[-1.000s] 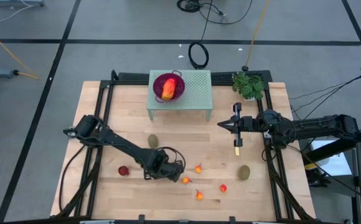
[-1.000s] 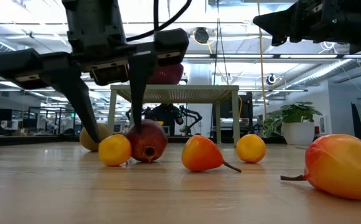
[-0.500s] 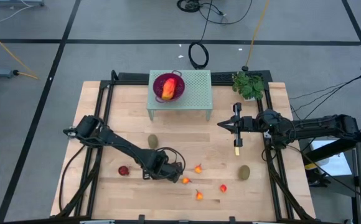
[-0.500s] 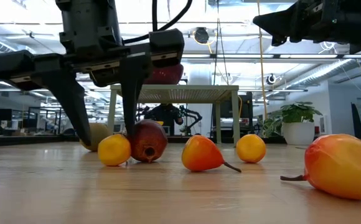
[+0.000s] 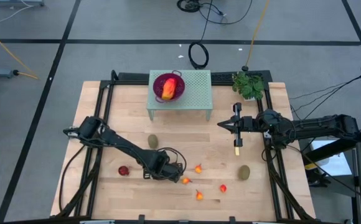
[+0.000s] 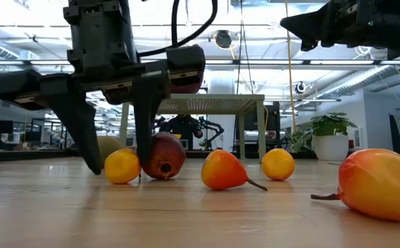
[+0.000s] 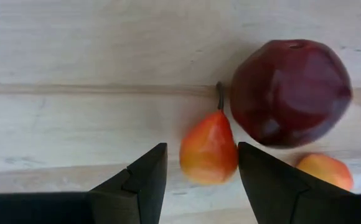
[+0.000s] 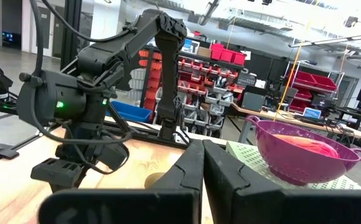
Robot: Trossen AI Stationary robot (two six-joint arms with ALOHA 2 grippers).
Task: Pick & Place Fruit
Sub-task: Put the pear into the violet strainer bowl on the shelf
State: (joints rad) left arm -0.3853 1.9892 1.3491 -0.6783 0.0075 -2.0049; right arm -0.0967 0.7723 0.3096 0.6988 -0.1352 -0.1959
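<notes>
My left gripper [image 7: 202,163] points down at the table's near middle, open, with one finger on each side of a tiny orange-red pear [image 7: 208,148] lying on the wood. A dark red ball [image 7: 290,92] lies right beside that pear, and another tiny orange fruit [image 7: 323,171] lies just past it. A second dark red ball [image 5: 124,170] lies to the left. Two brown-green ovals [image 5: 152,142] [image 5: 245,172] lie apart on the table. The red-orange oblong [image 5: 168,90] sits in the purple bowl [image 5: 175,82]. My right gripper [image 5: 221,125] hovers shut at the right. My left gripper's fingers come from above and straddle the tiny pear's fat end [image 7: 211,168], which rests on the table. One finger [image 7: 255,171] stands right at the pear's side, and I cannot tell whether it touches.
The bowl stands on a green perforated stand [image 5: 196,93] at the far middle. A yellow piece sits at the end of my right gripper's crossbar. Other tiny orange fruits [image 5: 198,168] [image 5: 200,195] [image 5: 223,187] lie near the front. A potted plant [image 5: 249,84] stands far right.
My left gripper has sunk a little toward the table and rolled slightly, so its fingertips now stand low on both sides of the tiny pear. Its opening looks the same.
</notes>
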